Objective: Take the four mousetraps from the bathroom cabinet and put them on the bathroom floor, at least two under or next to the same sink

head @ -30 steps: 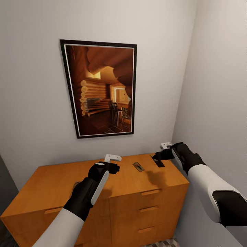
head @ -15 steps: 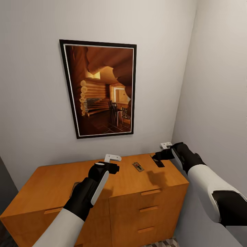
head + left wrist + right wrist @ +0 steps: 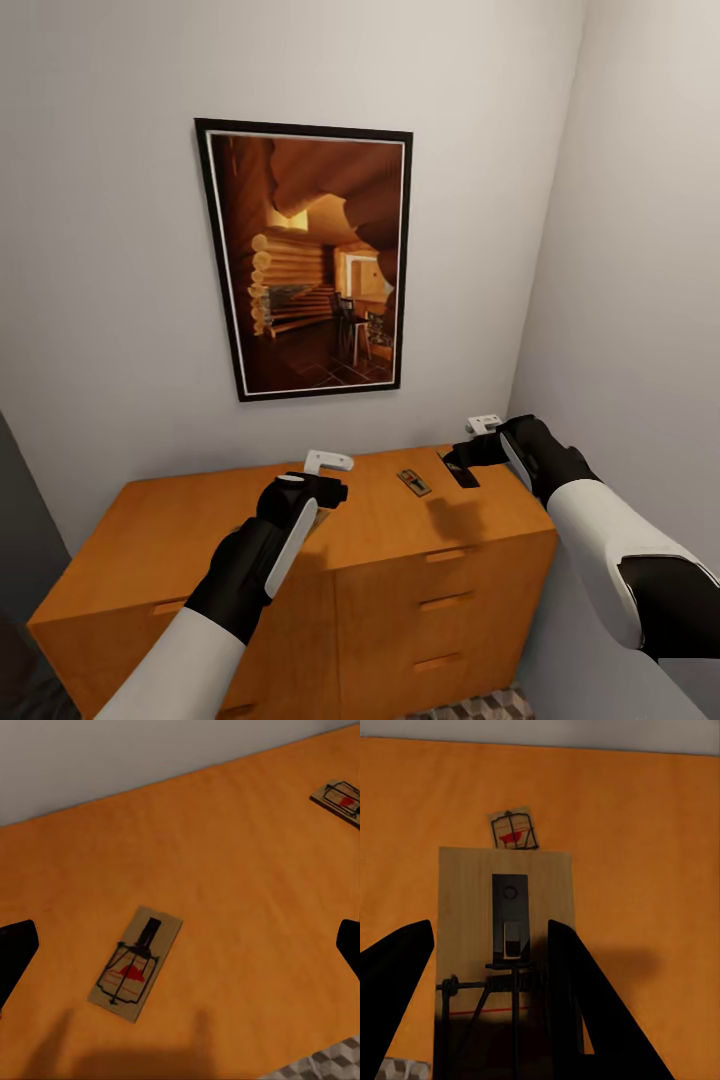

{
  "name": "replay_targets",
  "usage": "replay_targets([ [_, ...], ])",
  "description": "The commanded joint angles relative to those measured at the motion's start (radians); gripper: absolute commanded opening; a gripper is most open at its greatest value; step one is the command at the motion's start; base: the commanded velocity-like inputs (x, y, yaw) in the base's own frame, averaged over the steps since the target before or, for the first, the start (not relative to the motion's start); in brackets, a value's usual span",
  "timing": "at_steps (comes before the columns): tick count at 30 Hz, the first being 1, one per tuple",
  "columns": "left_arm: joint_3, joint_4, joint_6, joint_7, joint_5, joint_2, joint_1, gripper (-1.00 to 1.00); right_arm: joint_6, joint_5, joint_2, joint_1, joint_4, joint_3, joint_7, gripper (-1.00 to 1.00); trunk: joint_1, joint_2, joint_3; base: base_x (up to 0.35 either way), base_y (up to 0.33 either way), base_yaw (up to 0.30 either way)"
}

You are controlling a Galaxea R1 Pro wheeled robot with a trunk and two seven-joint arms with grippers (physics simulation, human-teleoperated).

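Note:
The orange-brown cabinet [image 3: 200, 540] stands against the wall. My right gripper [image 3: 470, 446] hovers over its right end, shut on a mousetrap [image 3: 506, 915] held just above the top. Another mousetrap [image 3: 413, 483] lies flat on the top between my two grippers, and it is also in the right wrist view [image 3: 514, 830]. My left gripper [image 3: 333, 476] is open above the middle of the top. In the left wrist view a mousetrap [image 3: 135, 964] lies below it between its spread fingers [image 3: 15, 952], with another mousetrap [image 3: 341, 799] further off. The sink is out of view.
A framed picture [image 3: 310, 260] hangs on the wall above the cabinet. A side wall [image 3: 640, 300] stands close to the cabinet's right end. A strip of patterned bathroom floor [image 3: 480, 708] shows at the cabinet's foot. The drawer fronts [image 3: 440, 600] are closed.
The whole head view has shifted, so the cabinet and picture sit further right in it: the camera moved. Both arms keep their pose, and the right gripper still holds its mousetrap.

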Motion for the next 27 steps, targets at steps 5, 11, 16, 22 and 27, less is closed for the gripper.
replay_targets([
  [5,0.002,-0.002,0.003,0.008,0.012,0.0,-0.001,1.0,0.002,0.01,-0.001,-0.001,-0.002,0.003,0.011,-1.0,0.001,-0.002,-0.002,-0.006,0.021,0.0],
  [11,0.003,-0.004,0.002,0.011,0.012,0.0,-0.001,1.0,0.002,0.01,-0.001,-0.001,-0.002,0.004,0.012,-1.0,0.001,-0.002,-0.002,-0.001,0.003,0.0],
  [16,0.002,-0.003,0.002,0.013,0.011,0.0,-0.001,1.0,0.002,0.01,-0.001,-0.001,-0.002,0.004,0.012,-1.0,0.001,-0.002,-0.002,0.053,0.063,0.0],
  [22,0.003,-0.003,0.002,0.014,0.01,0.0,-0.001,1.0,0.002,0.01,-0.001,-0.001,-0.002,0.004,0.013,-1.0,0.001,-0.002,-0.002,0.137,0.2,0.0],
  [27,0.003,-0.003,0.002,0.013,0.01,0.0,-0.001,1.0,0.002,0.01,-0.001,-0.001,-0.002,0.004,0.013,-1.0,0.001,-0.002,-0.002,0.059,0.103,0.0],
])
